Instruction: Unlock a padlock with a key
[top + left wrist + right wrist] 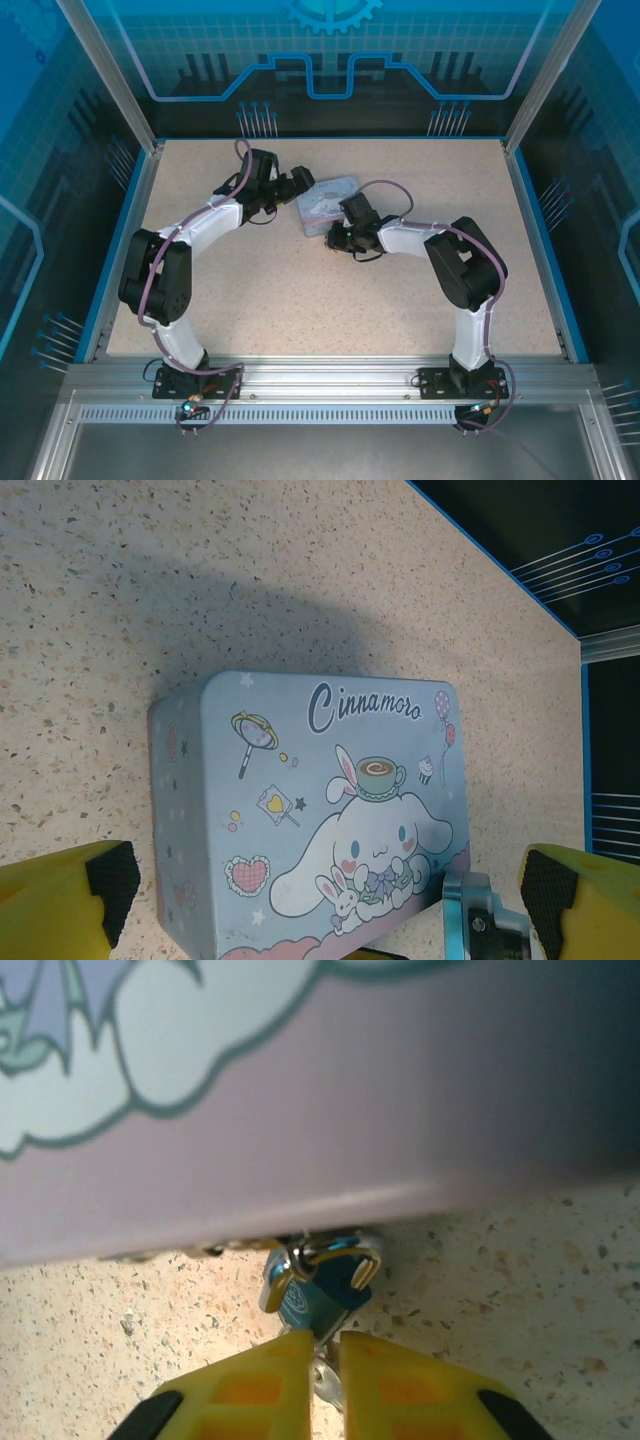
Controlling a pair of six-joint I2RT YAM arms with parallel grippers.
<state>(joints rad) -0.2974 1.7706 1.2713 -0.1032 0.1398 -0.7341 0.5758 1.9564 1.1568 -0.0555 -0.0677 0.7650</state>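
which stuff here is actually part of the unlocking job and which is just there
Job: padlock; key, pinched by right gripper.
Just there: Cinnamoroll tin, padlock at its edge; left gripper, open over the tin.

1. Table (400, 300): speckled beige, stone-like top, matt and finely grained.
2. Tin (330, 780): thin painted metal, smooth, with a soft satin sheen over the pale blue cartoon print.
3. Padlock (318, 1298): glossy blue body; shiny metal shackle with brass-coloured glints.
4. Key (322, 1380): thin sliver of bare, bright metal.
5. Left gripper (330, 882): fingers (55, 910) of smooth yellow plastic; pads (112, 878) black, dull and rubber-like.
6. Right gripper (322, 1345): the same yellow plastic, faintly glossy.
7. Arms (210, 225): glossy white shells, matt black joints; cables (385, 183) in a smooth purple sheath.
8. Frame rail (330, 378): silver-grey metal, ribbed, with a dull brushed look.
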